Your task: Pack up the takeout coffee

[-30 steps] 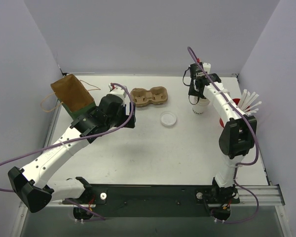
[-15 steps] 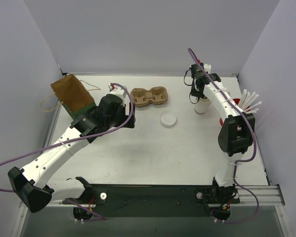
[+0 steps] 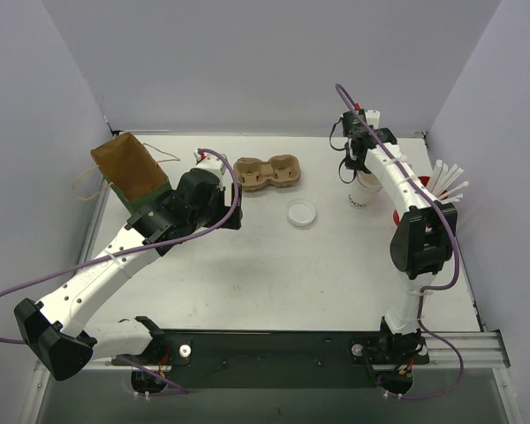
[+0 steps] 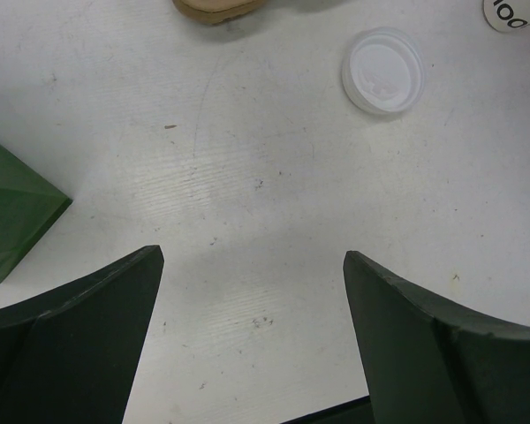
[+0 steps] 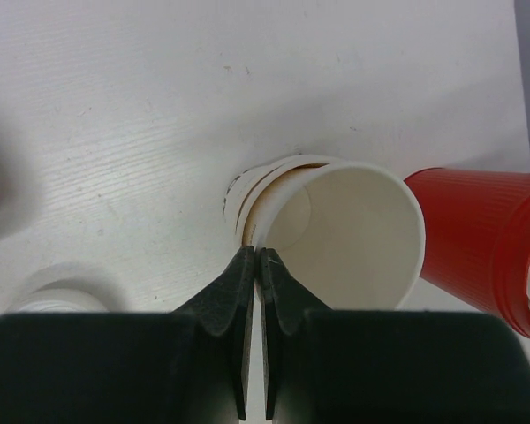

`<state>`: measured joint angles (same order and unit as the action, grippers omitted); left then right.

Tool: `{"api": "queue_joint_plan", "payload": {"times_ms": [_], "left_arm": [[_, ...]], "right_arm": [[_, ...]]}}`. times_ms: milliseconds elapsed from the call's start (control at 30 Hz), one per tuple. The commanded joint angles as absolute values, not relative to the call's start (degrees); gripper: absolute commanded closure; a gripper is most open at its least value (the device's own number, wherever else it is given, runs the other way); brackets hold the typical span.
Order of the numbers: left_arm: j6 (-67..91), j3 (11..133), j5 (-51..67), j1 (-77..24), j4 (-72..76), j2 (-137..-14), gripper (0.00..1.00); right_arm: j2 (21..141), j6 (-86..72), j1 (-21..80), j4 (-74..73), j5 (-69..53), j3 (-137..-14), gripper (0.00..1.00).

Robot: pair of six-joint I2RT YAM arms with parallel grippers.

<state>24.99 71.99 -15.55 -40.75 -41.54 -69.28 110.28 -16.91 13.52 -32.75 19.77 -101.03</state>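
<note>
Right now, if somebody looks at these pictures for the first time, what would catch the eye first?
Probably the right gripper, pinched shut on the rim of a white paper cup at the far right of the table, next to a red cup of white straws. Then the green paper bag standing open at the far left, with the left gripper hanging wide open near it.
</note>
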Motion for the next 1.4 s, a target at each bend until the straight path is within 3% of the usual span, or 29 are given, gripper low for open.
{"api": "queue_joint_plan", "payload": {"times_ms": [0,400,833,1033,1367], "left_arm": [[25.0,73.7,-14.9,-40.4,-41.0,-68.9,0.05],[24.8,73.4,-14.6,-40.2,-40.8,-68.8,0.05],[26.1,73.9,-16.1,-38.1,-41.0,-67.0,0.05],[27.5,73.5,-16.5,-35.9,-40.5,-67.1,0.05],[28.9,70.8,-15.3,-33.2,-40.3,-66.3,0.05]], "right_arm": [[109.2,-14.6,14.1,-35.4,25.5,-104.7,1.00],[110.1,-9.0,19.1,-39.7,34.8,-112.1,1.00],[103.8,-10.6,26.1,-52.3,33.5,-124.4,1.00],[97.5,-18.8,35.0,-55.5,28.9,-111.8,1.00],[93.1,-34.4,52.2,-49.0,33.0,-85.5,1.00]]}}
